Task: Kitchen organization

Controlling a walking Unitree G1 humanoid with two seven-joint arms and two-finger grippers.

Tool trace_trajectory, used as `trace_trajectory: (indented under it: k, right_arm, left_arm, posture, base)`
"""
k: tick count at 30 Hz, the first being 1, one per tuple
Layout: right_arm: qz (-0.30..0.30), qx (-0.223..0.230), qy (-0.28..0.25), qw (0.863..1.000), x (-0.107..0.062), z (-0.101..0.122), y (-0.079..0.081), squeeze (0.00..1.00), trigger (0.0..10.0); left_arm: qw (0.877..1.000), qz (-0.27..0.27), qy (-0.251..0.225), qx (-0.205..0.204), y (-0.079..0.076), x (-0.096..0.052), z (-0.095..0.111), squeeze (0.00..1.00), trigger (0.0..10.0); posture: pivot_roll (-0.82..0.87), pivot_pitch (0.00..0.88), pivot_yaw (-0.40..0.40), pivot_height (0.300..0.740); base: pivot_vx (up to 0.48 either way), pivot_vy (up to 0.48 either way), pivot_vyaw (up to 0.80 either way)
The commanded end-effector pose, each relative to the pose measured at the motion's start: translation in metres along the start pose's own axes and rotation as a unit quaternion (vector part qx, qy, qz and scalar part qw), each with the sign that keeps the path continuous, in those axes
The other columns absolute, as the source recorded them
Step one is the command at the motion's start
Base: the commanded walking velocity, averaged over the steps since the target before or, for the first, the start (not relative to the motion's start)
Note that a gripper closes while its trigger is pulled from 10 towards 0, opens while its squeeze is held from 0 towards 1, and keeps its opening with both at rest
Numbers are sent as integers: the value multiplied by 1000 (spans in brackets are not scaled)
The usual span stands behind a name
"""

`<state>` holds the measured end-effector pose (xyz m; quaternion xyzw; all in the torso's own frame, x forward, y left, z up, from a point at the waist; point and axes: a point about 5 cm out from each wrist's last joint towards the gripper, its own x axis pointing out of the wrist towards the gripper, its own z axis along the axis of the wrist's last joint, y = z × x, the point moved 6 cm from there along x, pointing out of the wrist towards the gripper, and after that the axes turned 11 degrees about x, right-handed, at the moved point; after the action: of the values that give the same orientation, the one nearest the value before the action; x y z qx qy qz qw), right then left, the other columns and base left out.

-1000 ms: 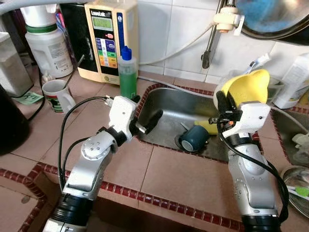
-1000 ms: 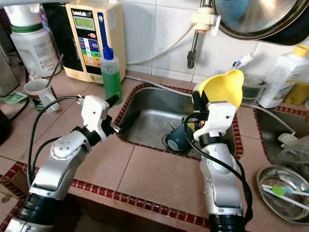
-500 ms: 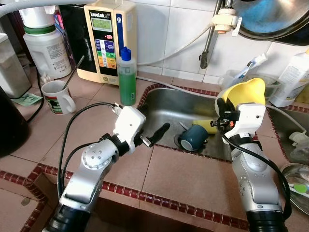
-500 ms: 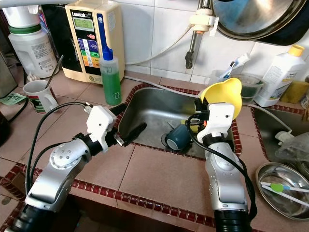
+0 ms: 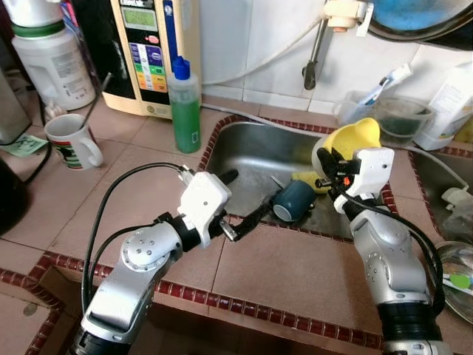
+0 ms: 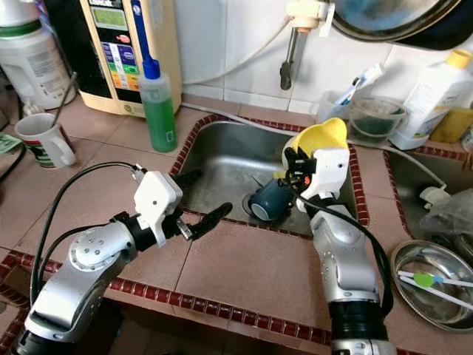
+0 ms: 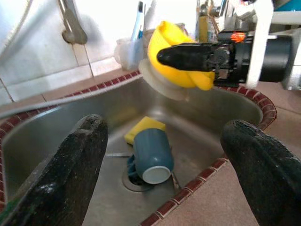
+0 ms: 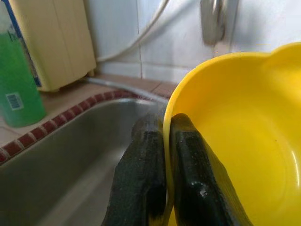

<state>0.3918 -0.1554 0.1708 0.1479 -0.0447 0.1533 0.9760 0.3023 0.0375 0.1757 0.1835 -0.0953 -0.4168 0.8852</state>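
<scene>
text: none readable | water unit (image 5: 151, 52), upper left of frame: display and coloured buttons, lettering too small to read | green bottle (image 5: 185, 107): barcode label, digits illegible | mug (image 5: 68, 140), left edge: printing blurred

A cup (image 5: 294, 200) lies on its side in the sink (image 5: 255, 159), a sponge (image 5: 304, 178) just behind it. A bottle (image 5: 184, 103) stands left of the sink, a mug (image 5: 69, 140) farther left.
</scene>
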Motion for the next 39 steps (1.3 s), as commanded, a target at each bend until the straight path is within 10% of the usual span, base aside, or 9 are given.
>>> trace_trajectory:
  k: [1, 22, 23, 24, 26, 27, 39]
  right_arm:
    - [6, 4, 8, 1000, 1, 0, -3, 0, 10000]
    - [69, 66, 82, 992, 9, -30, 9, 82, 10000]
    - [69, 67, 82, 992, 9, -30, 9, 173, 10000]
    - [69, 67, 83, 992, 9, -31, 10, 541, 10000]
    - [70, 69, 83, 992, 9, -31, 10, 675, 10000]
    - [71, 72, 84, 991, 9, -31, 10, 1000, 10000]
    - [70, 73, 72, 992, 14, -27, 8, 1000, 10000]
  left_arm:
    - [1000, -16, -2, 2, -7, -1, 4, 0, 10000]
    - [1000, -21, -3, -1, -10, 0, 12, 0, 10000]
    - [1000, -21, -3, -2, -10, 0, 12, 0, 10000]
    - [1000, -21, -3, -2, -10, 0, 13, 0, 10000]
    - [1000, -22, -4, -2, -10, 0, 13, 0, 10000]
    - [1000, -22, -4, -2, -11, 0, 13, 0, 10000]
    - [1000, -18, -6, -1, -9, 1, 14, 0, 10000]
  posture:
    - [87, 174, -27, 740]
    - [98, 192, -34, 740]
    - [98, 191, -35, 740]
    - [99, 189, -36, 740]
    - [99, 189, -37, 740]
    - [99, 187, -38, 740]
    - [102, 169, -44, 740]
  base:
    - [0, 0, 0]
    - [0, 0, 0]
    - [0, 0, 0]
    - [0, 0, 0]
    - [0, 0, 0]
    - [0, 0, 0]
    - [0, 0, 0]
